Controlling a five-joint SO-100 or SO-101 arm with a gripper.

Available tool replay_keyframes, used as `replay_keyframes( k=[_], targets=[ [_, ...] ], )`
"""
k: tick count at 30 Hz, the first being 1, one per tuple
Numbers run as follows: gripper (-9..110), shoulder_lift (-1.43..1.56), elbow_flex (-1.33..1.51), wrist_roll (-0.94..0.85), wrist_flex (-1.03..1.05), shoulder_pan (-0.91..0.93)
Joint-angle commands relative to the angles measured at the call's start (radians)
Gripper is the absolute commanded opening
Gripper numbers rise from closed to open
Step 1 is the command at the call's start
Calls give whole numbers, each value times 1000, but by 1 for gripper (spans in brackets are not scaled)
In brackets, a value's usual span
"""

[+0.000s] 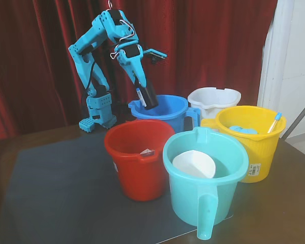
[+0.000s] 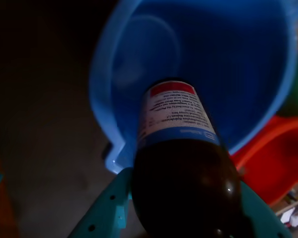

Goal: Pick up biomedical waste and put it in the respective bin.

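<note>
The dark brown medicine bottle (image 1: 148,96) with its red, white and blue label is held in my gripper (image 1: 145,92), tilted over the near-left rim of the royal-blue bucket (image 1: 170,113). In the wrist view the bottle (image 2: 181,163) fills the lower middle, clamped between the teal fingers (image 2: 107,208), its base pointing into the empty blue bucket (image 2: 248,64). The green cap is hidden. The gripper is shut on the bottle.
A red bucket (image 1: 140,157) and a teal bucket (image 1: 206,178) holding a white cup stand in front. A yellow bucket (image 1: 251,140) with a blue-tipped syringe (image 1: 274,122) and a white bucket (image 1: 213,101) stand to the right. A dark mat (image 1: 51,193) covers the table.
</note>
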Motion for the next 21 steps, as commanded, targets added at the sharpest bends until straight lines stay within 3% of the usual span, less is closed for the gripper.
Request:
replay_keyframes(
  k=[1,11,15,21],
  targets=[
    [5,41,-3,3,109,9],
    [7,49,-15,48,74,0],
    [16,40,-46,126,40,-26],
    [17,38,-67,167,11,-97]
  ],
)
